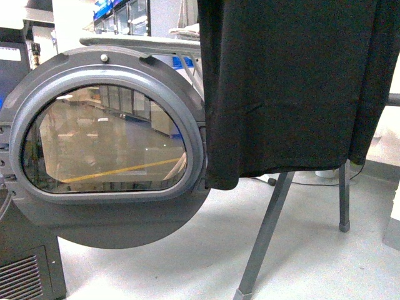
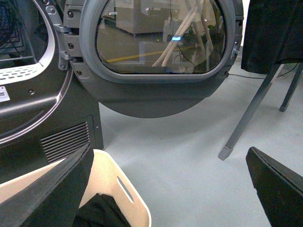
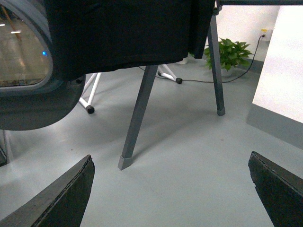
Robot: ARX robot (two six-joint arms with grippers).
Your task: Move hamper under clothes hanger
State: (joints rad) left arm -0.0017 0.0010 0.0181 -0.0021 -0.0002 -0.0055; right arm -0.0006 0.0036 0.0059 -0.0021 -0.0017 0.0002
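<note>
The beige hamper (image 2: pixel 125 196) shows only in the left wrist view, on the floor in front of the dryer, with a slot handle and dark clothes inside. My left gripper (image 2: pixel 168 189) is open; one finger (image 2: pixel 52 194) is over the hamper's rim, the other is apart over bare floor. The clothes hanger's grey legs (image 1: pixel 265 234) stand at the right of the front view, with a black garment (image 1: pixel 294 87) hanging from it; its bar is hidden. The legs also show in the left wrist view (image 2: pixel 246 116) and the right wrist view (image 3: pixel 139 116). My right gripper (image 3: pixel 170 194) is open and empty over the floor before the rack.
The dark grey dryer's round door (image 1: pixel 106 147) stands open at the left and reaches toward the rack. The dryer body with a vent grille (image 2: pixel 64 139) is behind the hamper. A potted plant (image 3: pixel 229 54), a cable and a white wall panel (image 3: pixel 281 71) lie beyond the rack.
</note>
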